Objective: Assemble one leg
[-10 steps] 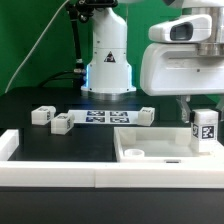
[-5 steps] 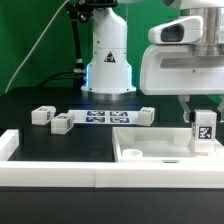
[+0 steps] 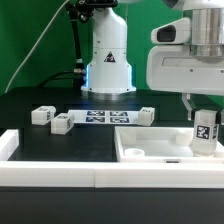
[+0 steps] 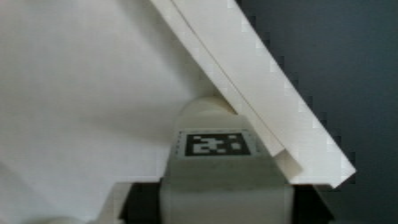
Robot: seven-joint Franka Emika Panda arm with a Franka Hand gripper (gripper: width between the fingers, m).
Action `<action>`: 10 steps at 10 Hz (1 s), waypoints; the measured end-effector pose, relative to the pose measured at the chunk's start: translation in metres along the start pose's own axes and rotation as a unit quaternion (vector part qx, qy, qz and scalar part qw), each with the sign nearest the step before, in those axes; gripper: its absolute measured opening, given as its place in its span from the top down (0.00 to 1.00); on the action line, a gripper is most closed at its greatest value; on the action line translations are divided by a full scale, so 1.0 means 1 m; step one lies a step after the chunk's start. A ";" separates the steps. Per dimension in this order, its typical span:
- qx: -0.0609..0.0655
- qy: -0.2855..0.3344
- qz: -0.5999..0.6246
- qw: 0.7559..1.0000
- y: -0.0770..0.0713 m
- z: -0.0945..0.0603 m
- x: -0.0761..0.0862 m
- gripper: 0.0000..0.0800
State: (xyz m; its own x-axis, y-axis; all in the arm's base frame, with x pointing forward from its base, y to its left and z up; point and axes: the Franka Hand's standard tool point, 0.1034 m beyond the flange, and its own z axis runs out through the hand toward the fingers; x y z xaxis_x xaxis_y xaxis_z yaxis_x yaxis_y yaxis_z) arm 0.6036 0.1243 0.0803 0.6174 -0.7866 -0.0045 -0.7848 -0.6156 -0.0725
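My gripper [image 3: 205, 128] is shut on a leg [image 3: 206, 134], a small white post with a fiducial tag, and holds it upright. The leg is over the corner of the large white tray-like piece [image 3: 150, 156] at the exterior view's right. In the wrist view the leg [image 4: 217, 145] sits between my dark fingers [image 4: 146, 203], its far end against the tray's raised rim [image 4: 240, 70]. I cannot tell whether the leg touches the tray floor. Three other legs lie on the table: two at the left [image 3: 41, 115] [image 3: 60, 123] and one [image 3: 146, 115] behind the tray.
The marker board [image 3: 100, 117] lies flat between the loose legs, in front of the arm's white base [image 3: 108, 60]. A white raised border [image 3: 60, 178] runs along the table's front, with a corner block [image 3: 8, 145] at the left.
My gripper has shifted slightly toward the exterior view's right with the leg in it. The loose legs have not moved; the tray has shifted slightly to the right.
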 end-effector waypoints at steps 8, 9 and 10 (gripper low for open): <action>0.008 -0.015 0.341 0.940 0.000 -0.001 0.003 0.64; 0.009 -0.019 0.361 0.932 0.000 0.000 0.002 0.64; 0.009 -0.021 0.390 0.920 -0.001 0.000 0.002 0.64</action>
State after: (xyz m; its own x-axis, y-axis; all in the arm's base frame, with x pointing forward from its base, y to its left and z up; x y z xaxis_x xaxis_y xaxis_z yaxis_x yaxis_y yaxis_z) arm 0.6053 0.1230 0.0803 -0.1324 -0.9860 -0.1016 -0.9893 0.1377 -0.0472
